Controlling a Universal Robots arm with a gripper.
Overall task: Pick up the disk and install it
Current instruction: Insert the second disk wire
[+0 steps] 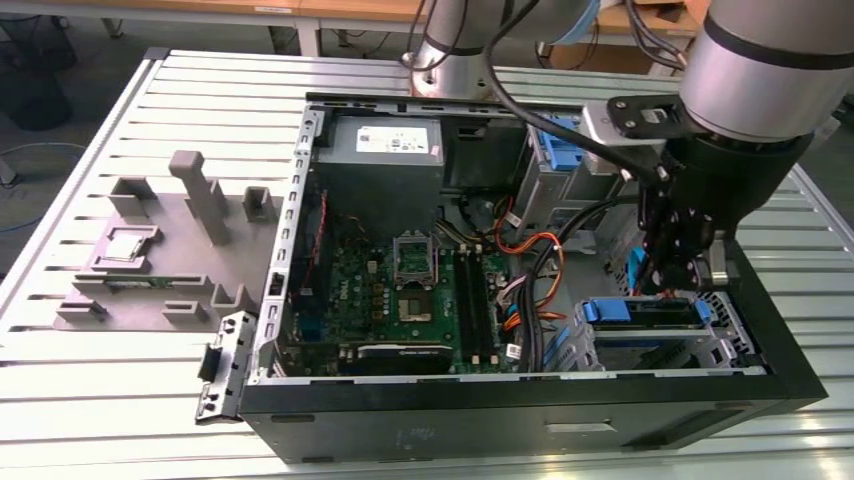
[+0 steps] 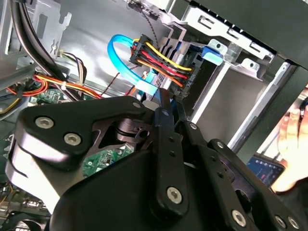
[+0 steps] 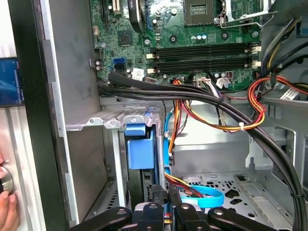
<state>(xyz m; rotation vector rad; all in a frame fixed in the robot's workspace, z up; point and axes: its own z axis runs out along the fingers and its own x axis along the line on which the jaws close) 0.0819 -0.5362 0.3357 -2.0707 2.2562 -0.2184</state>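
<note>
**Gripper at the drive bay, cables bunched ahead**

In the second wrist view the black gripper (image 2: 168, 103) fills the lower half, its two thin fingers (image 2: 165, 115) drawn close together around a slim blue edge. Just past the fingertips sits a black connector (image 2: 161, 60) with red, yellow and orange wires, and a flat blue cable (image 2: 118, 57) loops beside it. A grey metal drive cage (image 2: 226, 53) with a blue plastic tab (image 2: 211, 53) stands behind. A green circuit board (image 2: 103, 161) shows under the gripper body. At one edge a person's hand (image 2: 293, 144) rests near a phone (image 2: 264, 168).
</note>
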